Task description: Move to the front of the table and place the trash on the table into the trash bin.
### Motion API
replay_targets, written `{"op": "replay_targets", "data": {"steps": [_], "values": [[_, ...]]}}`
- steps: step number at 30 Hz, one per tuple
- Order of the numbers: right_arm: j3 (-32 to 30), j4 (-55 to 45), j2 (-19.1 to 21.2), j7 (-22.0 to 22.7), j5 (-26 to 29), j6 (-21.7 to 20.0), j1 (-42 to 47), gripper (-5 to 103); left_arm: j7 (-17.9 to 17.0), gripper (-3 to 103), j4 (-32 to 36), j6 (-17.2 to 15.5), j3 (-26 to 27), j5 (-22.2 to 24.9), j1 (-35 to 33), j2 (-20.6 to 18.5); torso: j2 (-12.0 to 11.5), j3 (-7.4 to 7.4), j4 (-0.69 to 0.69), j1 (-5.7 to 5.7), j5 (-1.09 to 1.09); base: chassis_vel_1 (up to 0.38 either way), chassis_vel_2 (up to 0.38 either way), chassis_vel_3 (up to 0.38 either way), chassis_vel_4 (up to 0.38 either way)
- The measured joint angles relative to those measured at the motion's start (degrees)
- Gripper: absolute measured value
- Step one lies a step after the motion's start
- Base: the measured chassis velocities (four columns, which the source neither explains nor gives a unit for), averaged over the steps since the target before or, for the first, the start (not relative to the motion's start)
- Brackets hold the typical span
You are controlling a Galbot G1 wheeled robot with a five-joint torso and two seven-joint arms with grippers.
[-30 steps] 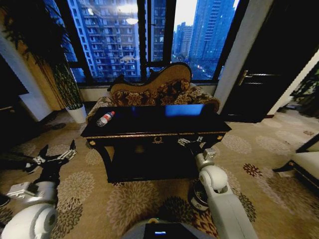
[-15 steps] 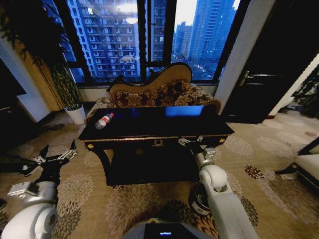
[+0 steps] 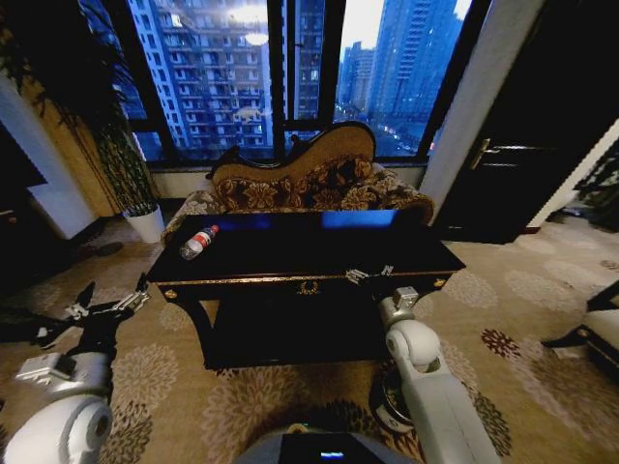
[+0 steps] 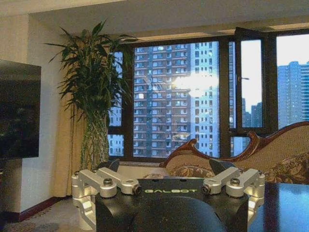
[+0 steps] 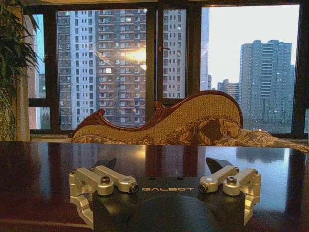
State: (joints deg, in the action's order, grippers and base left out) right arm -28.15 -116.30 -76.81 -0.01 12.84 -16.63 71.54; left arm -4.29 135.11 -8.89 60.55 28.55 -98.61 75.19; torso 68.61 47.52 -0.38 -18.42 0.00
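Dim room, backlit by blue dusk windows [image 3: 280, 77]; glare on glossy table [image 3: 309, 242].

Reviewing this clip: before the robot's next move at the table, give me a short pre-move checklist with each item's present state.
1. Robot faces the table front: ok; its gold-trimmed front edge runs across the head view.
2. Trash located: ok; the bottle lies on its side near the table's left end.
3. Other scraps on the tabletop: cannot tell.
4. Left gripper free: ok; jaws open, nothing held, above table height, left of the table.
5. Right gripper free: ok; jaws open, nothing held, at the table's front edge.
6. Trash bin reachable: cannot tell; it stands on the floor mostly hidden behind the right arm.
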Motion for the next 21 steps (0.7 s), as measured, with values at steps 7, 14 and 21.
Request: {"op": "replay_targets", "data": {"steps": [7, 14, 21], "values": [[-0.06, 0.05, 0.00, 0.00, -0.01, 0.02, 0.05, 100, 0.10, 100, -0.04, 0.02, -0.17, -0.05, 0.01, 0.20, 0.00, 0.00, 0.00, 0.00, 0.00, -0.122, 0.119, 0.123, -0.128], [-0.11, 0.06, -0.02, 0.00, -0.06, 0.02, 0.09, 100, 0.10, 100, -0.12, 0.05, -0.36, -0.18, 0.05, 0.30, 0.00, 0.00, 0.00, 0.00, 0.00, -0.110, 0.130, 0.111, -0.125], [-0.23, 0.06, 0.03, 0.00, -0.13, 0.12, 0.20, 100, 0.12, 100, -0.12, 0.05, -0.38, -0.19, 0.12, 0.37, 0.00, 0.00, 0.00, 0.00, 0.00, -0.137, 0.128, 0.130, -0.134]]}}
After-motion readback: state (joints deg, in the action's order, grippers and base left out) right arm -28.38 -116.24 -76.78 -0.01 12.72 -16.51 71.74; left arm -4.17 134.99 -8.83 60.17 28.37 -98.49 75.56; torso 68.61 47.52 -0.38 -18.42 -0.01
